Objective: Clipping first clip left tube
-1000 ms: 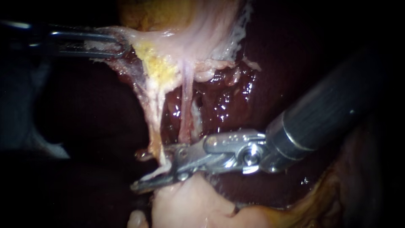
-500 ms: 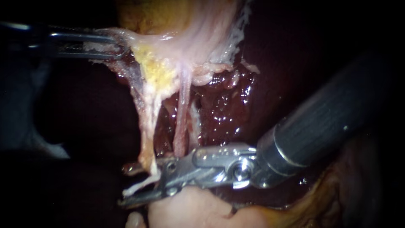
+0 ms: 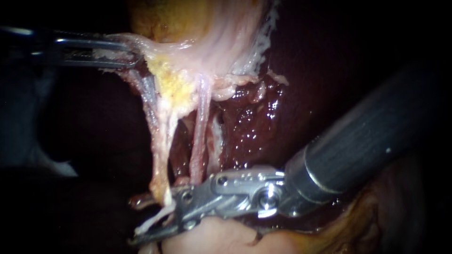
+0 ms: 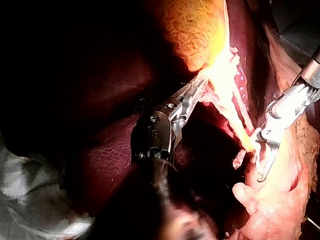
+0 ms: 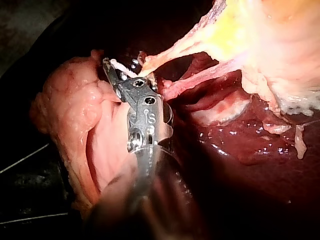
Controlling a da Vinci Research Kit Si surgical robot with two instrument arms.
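My left instrument (image 3: 132, 54) comes in at the upper left, its jaws shut on a fold of the gallbladder (image 3: 207, 37) and holding it taut. Two tubes hang from that tissue: the pale left tube (image 3: 160, 146) and the pinker right tube (image 3: 200, 131). My right instrument (image 3: 141, 218) reaches in from the right. Its jaws stand open with the lower end of the left tube between them. In the left wrist view the left instrument (image 4: 192, 92) holds bright tissue while the right instrument (image 4: 260, 160) sits at the tube's end. Seen from its own wrist camera, the right instrument (image 5: 117, 67) meets the tube.
Dark red, wet liver (image 3: 263, 117) lies behind the tubes. A pale pink lump of fatty tissue (image 3: 212, 235) sits just under the right instrument's wrist. Yellow fat (image 3: 172, 82) clings between the tubes' upper ends.
My right instrument has slid down and to the left, its jaws still astride the left tube's lower end. Both tubes look longer and more stretched. The left instrument has held still.
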